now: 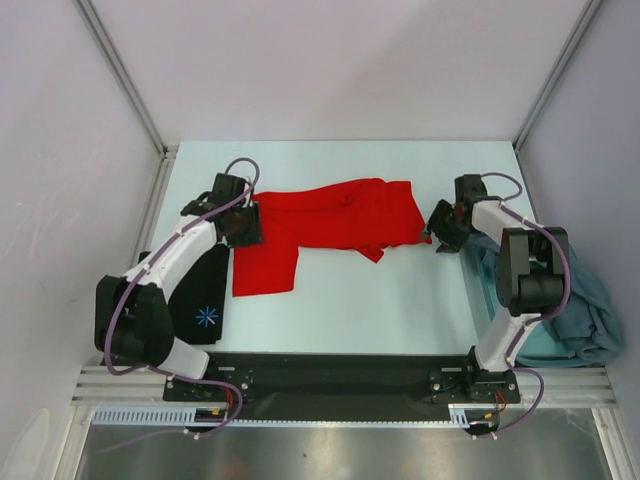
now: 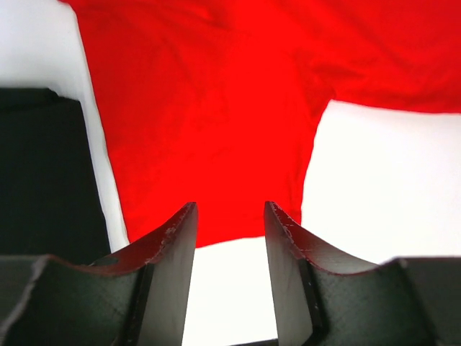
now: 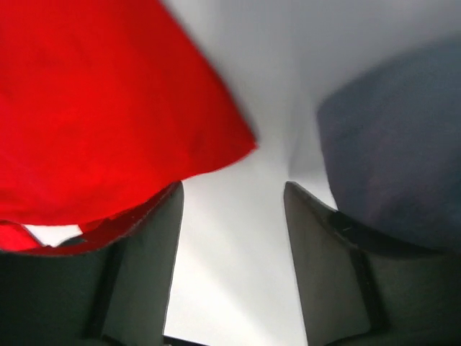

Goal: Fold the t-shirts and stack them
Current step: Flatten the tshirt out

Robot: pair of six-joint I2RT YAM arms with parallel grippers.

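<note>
L gripper (image 2: 230, 210): fingers stood apart w/ nothing between them, only red cloth & bare table (image 2: 389, 180) showing in the gap. Tips sat just past the red shirt (image 2: 216, 108) edge; no contact seen in the wrist view. Left of the fingers lay the black shirt (image 2: 36, 166), w/ a thin strip of table between it & the red one.

R gripper (image 3: 232, 189): fingers also apart, gap empty, table below. A corner of red cloth lay by the left-hand finger in that view; touching or not, couldn't tell. Beyond the other finger was blurred grey-blue cloth, the teal-grey shirts (image 3: 392, 144).

Top view: red shirt lay stretched across the mid-table, wrinkled, w/ one part running toward the near side at its left end. L gripper was at its left end, R gripper at its right end. Black shirt, w/ a starburst print (image 1: 207, 317), lay flat at the left side, partly under L arm (image 1: 185, 250). Teal-grey shirts were heaped at the right side, partly behind R arm (image 1: 525, 270)
</note>
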